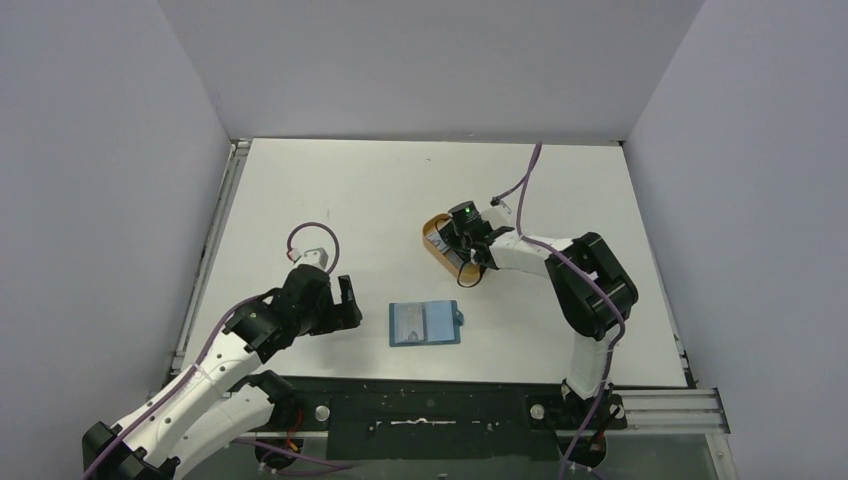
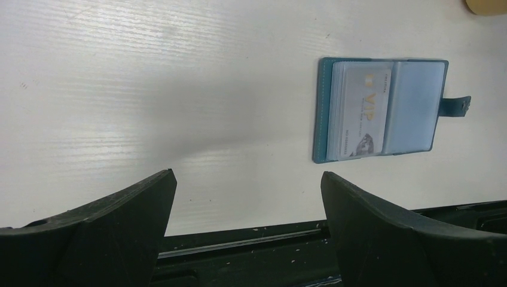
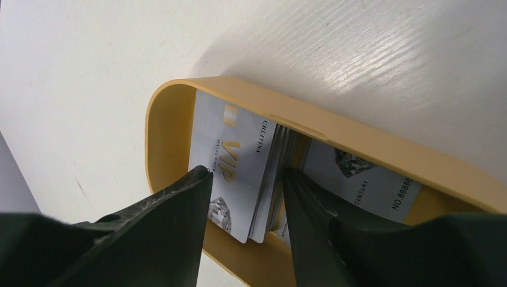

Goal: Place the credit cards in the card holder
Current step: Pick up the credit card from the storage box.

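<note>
Table: the white table point(image 1: 400, 200) has a faint grain that shows in both wrist views.
Room: plain pale grey walls point(image 1: 430, 60) close it in at the far side, the left and the right.
Near edge: a black rail point(image 1: 430, 405) runs along it between my two bases.
Card holder: the teal card holder point(image 1: 425, 323) lies open and flat on the table near the rail, roughly midway between my arms. Its snap tab point(image 2: 457, 104) sticks out on the side towards my right arm.
Holder contents: one silvery card point(image 2: 362, 110) printed "VIP" sits in the clear pockets of the half nearer my left arm. The other half shows only pale blue plastic.
Tray: the orange-tan oval tray point(image 3: 359, 140) sits further back and to the right, only a little way from the holder.
Tray contents: the credit cards point(image 3: 239, 173) stand as a leaning stack on edge, a "VIP" face outermost. Another card point(image 3: 370, 179) lies flat beside them.
Left claw: my left claw point(image 2: 248, 179) hangs spread wide and empty over bare table, just left of the holder.
Right claw: my right claw point(image 3: 245, 173) is down in the tray with one finger on each side of the leaning stack. I cannot tell whether it is pressing on it.
</note>
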Robot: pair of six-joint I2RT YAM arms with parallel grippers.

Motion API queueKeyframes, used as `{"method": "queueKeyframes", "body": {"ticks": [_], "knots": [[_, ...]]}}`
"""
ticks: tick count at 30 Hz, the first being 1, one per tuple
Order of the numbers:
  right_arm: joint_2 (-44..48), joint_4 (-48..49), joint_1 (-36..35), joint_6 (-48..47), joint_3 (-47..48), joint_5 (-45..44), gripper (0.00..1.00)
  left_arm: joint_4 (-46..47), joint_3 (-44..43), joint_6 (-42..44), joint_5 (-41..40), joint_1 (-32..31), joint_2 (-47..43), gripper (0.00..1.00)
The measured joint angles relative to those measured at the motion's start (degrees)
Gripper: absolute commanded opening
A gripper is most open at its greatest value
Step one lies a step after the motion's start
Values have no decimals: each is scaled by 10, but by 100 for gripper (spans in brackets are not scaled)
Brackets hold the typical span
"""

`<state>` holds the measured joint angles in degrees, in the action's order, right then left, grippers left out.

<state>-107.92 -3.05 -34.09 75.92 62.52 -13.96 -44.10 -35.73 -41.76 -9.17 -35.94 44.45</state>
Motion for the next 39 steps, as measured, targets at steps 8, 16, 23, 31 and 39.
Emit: {"method": "queueKeyframes", "body": {"ticks": [8, 16, 23, 31, 39], "knots": [[1, 27, 3, 2, -21, 4, 32, -1, 0, 0, 0, 0, 4, 89], [27, 69, 4, 10, -69, 11, 26, -1, 0, 0, 0, 0, 5, 88], [39, 83, 6, 12, -86, 17, 12, -1, 0, 0, 0, 0, 9, 87], [70, 79, 7, 11, -105, 24, 0, 0, 0, 0, 0, 0, 12, 87], [129, 43, 7, 6, -111, 25, 0, 0, 0, 0, 0, 0, 16, 87]]}}
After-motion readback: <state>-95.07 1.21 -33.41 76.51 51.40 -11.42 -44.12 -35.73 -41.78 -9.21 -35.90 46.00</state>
